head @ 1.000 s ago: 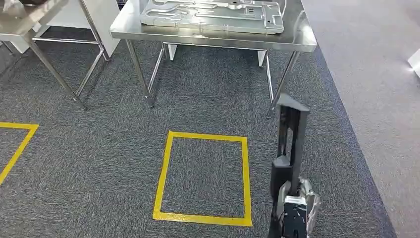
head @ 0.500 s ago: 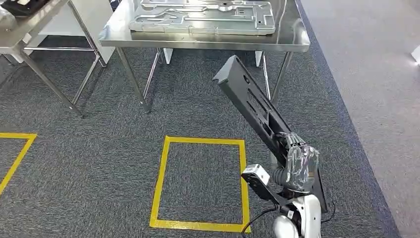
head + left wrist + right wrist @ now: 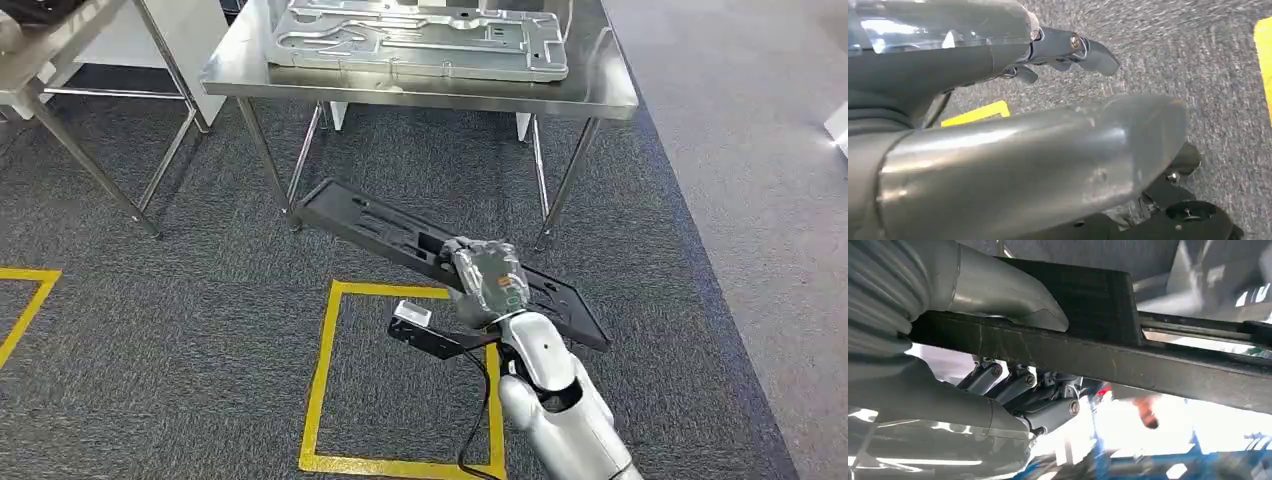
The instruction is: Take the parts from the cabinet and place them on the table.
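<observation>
Your right robot hand (image 3: 487,280) grips the long black part (image 3: 380,228) near its middle, thumb on one face, fingers (image 3: 1048,412) curled under the other; the part lies almost flat above the carpet, reaching out to both sides of the hand. Ahead of it stands the steel table (image 3: 600,95) with a grey metal panel (image 3: 420,40). Your left robot hand (image 3: 998,150) holds nothing, fingers (image 3: 1093,52) apart, over the carpet.
</observation>
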### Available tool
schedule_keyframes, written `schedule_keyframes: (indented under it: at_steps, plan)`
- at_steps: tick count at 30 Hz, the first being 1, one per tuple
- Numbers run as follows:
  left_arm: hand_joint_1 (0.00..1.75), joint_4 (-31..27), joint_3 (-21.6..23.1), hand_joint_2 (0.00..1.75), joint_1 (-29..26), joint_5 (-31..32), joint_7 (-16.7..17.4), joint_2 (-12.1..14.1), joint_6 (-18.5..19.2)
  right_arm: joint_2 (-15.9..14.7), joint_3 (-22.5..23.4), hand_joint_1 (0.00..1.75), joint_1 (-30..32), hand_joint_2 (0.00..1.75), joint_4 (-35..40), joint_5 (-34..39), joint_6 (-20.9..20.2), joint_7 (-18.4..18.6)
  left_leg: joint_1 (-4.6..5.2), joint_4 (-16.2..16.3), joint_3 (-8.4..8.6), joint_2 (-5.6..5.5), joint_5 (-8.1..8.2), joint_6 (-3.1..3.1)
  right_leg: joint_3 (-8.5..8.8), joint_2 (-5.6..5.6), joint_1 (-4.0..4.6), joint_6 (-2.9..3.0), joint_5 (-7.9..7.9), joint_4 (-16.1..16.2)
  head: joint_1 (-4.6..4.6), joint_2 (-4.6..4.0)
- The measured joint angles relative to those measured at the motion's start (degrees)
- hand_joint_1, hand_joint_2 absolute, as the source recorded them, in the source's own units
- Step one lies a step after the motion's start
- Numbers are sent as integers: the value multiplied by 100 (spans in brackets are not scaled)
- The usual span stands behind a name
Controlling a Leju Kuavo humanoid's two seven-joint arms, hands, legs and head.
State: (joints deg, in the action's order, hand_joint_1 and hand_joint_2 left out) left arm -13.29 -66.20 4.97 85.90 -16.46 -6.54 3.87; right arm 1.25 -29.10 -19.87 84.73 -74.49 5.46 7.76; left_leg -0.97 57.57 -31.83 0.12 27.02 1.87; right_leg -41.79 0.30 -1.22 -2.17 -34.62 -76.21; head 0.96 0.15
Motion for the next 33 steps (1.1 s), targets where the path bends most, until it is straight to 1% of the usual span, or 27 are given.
schedule_keyframes:
  at_steps: [1,2,3,4,5,6,8,10,11,13,14,15,16,17,18,19,20,21,23,24,25,27,29,30,31,32,33]
  plan:
    - [0,2,17,0,-1,0,2,0,0,-24,-131,175,-59,175,-85,-13,-59,2,-11,0,62,-21,43,-20,7,-5,-21,-17,251,195,-2,2]
    - [0,4,31,0,-1,2,2,0,-2,-42,-225,175,-113,175,-133,-15,-83,2,-25,2,134,-39,94,-45,126,-13,-36,-26,586,594,0,0]
    - [0,7,39,0,1,4,2,0,0,-48,-306,175,-176,175,-186,-17,-87,2,-38,4,220,-52,154,-84,327,-28,-49,-28,954,1150,2,0]
    - [0,7,44,0,-6,7,2,0,0,-52,-358,175,-240,175,-236,-15,-87,0,-40,-1,245,-57,216,-126,475,-57,-57,-19,1178,1630,6,0]
    - [0,7,46,0,1,4,7,2,0,-74,-402,175,-312,175,-288,-15,-87,0,-9,11,277,-63,265,-181,562,-57,10,3,1041,1686,-7,0]
    - [0,7,48,0,13,7,9,9,0,-74,-467,175,-360,175,-323,-15,-89,0,-10,1,271,-67,284,-215,577,-46,3,87,987,1721,-15,2]
    - [0,9,52,0,15,7,9,9,2,-96,-515,175,-408,175,-373,-28,-118,4,-28,-72,323,-54,306,-289,578,-27,54,170,935,1732,-24,0]
    - [0,9,59,0,23,9,15,28,2,-125,-634,175,-552,175,-446,-164,-352,-24,-50,-6,401,-35,394,-353,707,-11,-3,258,906,1820,-26,0]
    - [0,9,61,0,34,9,15,33,2,-142,-695,175,-661,175,-492,-214,-426,-39,-44,316,243,-36,506,-354,763,-17,-5,322,862,1831,-70,0]
    - [0,9,61,0,40,7,17,35,7,-170,-895,175,-803,175,-675,-286,-526,-66,-44,1313,-376,-38,851,-368,854,-14,15,367,770,1831,-103,2]
    - [0,9,61,0,33,0,20,37,7,-183,-950,175,-817,175,-723,-308,-503,-59,-43,1759,-687,-37,938,-374,914,-13,34,374,713,1831,-92,2]
    - [0,9,61,0,17,-7,24,39,7,-192,-972,175,-811,175,-763,-321,-478,-48,-43,1950,-888,-37,877,-372,987,-10,46,374,656,1831,-101,2]
    - [0,9,61,0,-5,-13,28,44,7,-203,-1003,175,-811,175,-800,-337,-445,-24,-41,1831,-952,-37,633,-358,1076,-4,53,370,590,1831,-92,0]
    - [0,9,59,0,-23,-24,28,48,4,-225,-1042,175,-812,175,-835,-365,-384,2,-37,1475,-887,-37,287,-337,1171,7,55,359,523,1831,-101,2]
    - [0,9,59,0,-34,-48,26,61,-2,-247,-1064,175,-812,175,-843,-406,-317,24,-32,908,-723,-37,-157,-301,1288,8,56,341,441,1831,-98,0]
    - [0,9,59,0,-49,-52,26,72,-4,-273,-1084,175,-820,175,-843,-435,-255,50,-24,361,-598,-37,-484,-256,1385,4,56,320,355,1832,-101,2]
    - [0,11,59,0,-63,-55,26,85,-7,-317,-1092,175,-841,175,-848,-455,-218,59,39,413,-527,-45,-349,-228,1389,6,85,275,312,1854,-90,0]
    - [0,11,59,0,-59,-61,17,83,-7,-358,-1101,175,-864,175,-821,-476,-179,59,44,222,-425,-36,-275,-180,1389,29,74,236,292,1852,-120,2]
    - [0,11,59,0,-55,-70,15,87,-18,-459,-1108,175,-872,175,-734,-533,-159,72,53,195,-439,-30,-217,-117,1435,16,75,162,328,1855,-83,2]
    - [0,11,57,0,-63,-72,15,87,-20,-511,-1108,175,-878,175,-656,-548,-146,76,40,154,-385,-33,-194,-79,1442,13,81,125,357,1832,-79,0]
    - [0,13,57,0,-77,-72,15,87,-20,-563,-1105,175,-889,175,-592,-561,-142,94,1,90,-286,-37,-190,-47,1370,4,54,101,359,1684,-79,2]
    - [0,13,55,0,-69,-74,13,94,-24,-636,-1108,175,-926,175,-509,-724,-74,155,2,48,-193,-34,-138,29,939,4,51,41,279,1007,-55,2]
    - [0,13,55,0,-58,-74,9,94,-26,-715,-1116,175,-918,175,-437,-1089,-4,247,2,40,-95,-48,-43,42,333,1,42,6,-76,243,-52,0]
    - [0,13,55,0,-60,-74,9,94,-26,-745,-1136,175,-913,175,-428,-1257,3,221,2,40,-16,-57,23,36,116,0,39,-9,-182,78,-46,2]
    - [0,13,55,0,-70,-72,9,94,-26,-750,-1167,175,-913,175,-426,-1334,0,188,2,40,72,-59,86,28,29,-1,37,8,-147,148,-44,2]
    - [0,13,55,0,-76,-72,9,94,-26,-750,-1215,175,-913,175,-424,-1392,0,173,1,40,171,-61,160,11,42,-4,36,25,8,397,-46,2]
    - [0,13,55,0,-74,-72,9,94,-24,-750,-1265,175,-913,175,-411,-1438,3,166,1,39,284,-61,234,-8,125,-8,36,50,280,787,-46,2]
